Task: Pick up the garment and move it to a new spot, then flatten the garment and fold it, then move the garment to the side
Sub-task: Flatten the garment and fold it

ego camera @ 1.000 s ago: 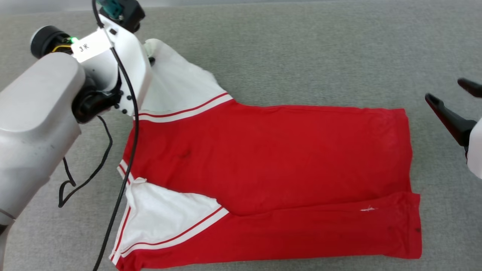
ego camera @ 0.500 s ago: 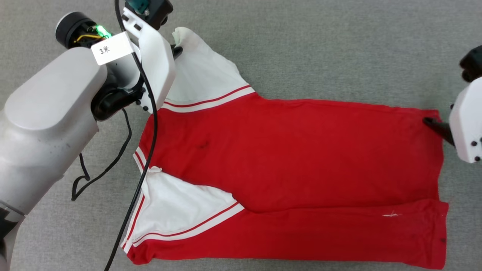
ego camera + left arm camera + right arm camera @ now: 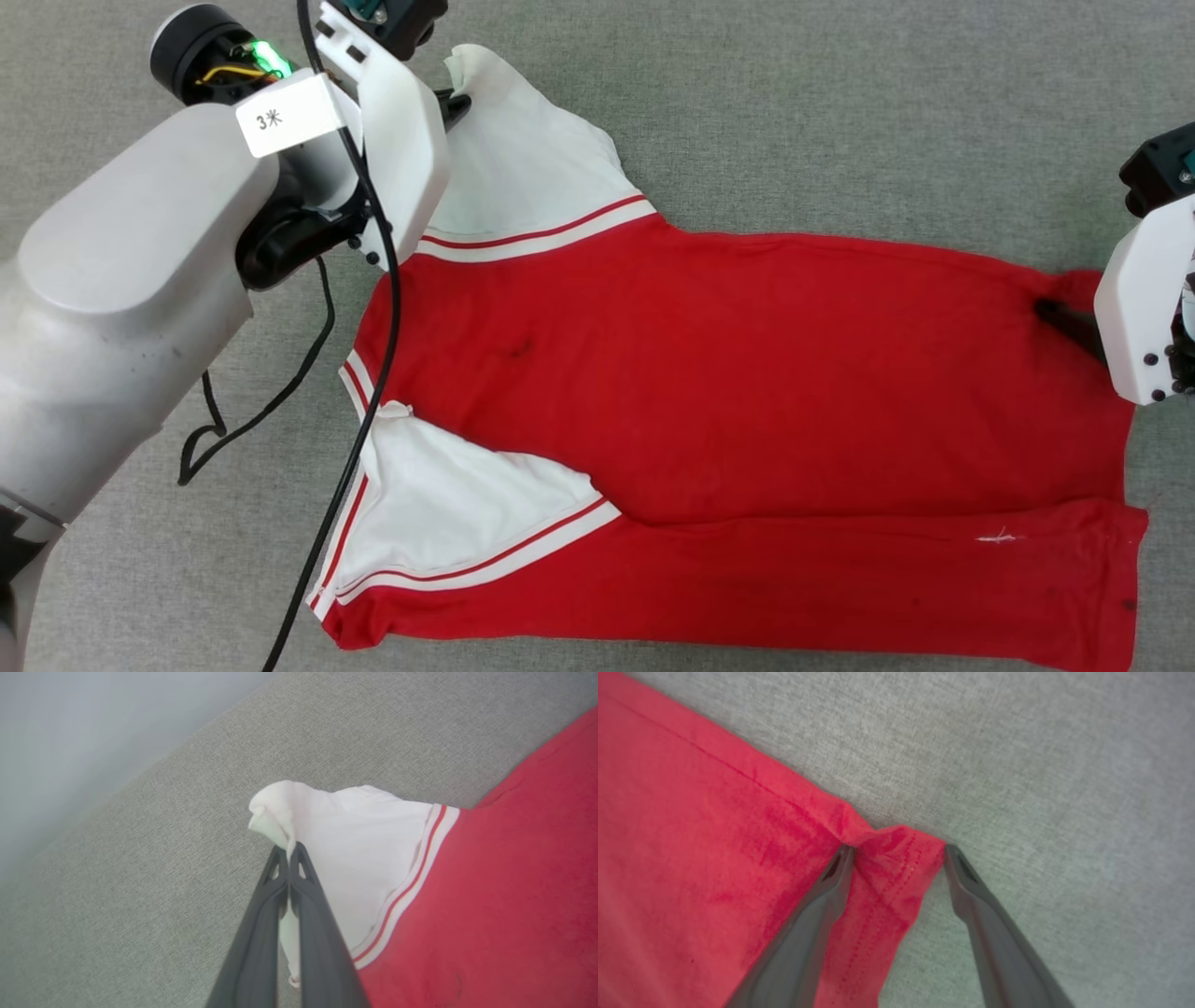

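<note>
My left gripper [image 3: 289,851] is pressed together on the tip of the white sleeve [image 3: 359,858], at the upper left of the head view, and lifts it into a peak. The garment [image 3: 747,373] lies spread across the middle of the grey surface [image 3: 840,112]. A second ago my right gripper [image 3: 899,851] hung well clear of the hem. Now its spread fingers straddle the upper right hem corner [image 3: 882,868] (nothing pinched yet). With both ends of that far edge covered, I judge the next fold can begin once the right side closes.
</note>
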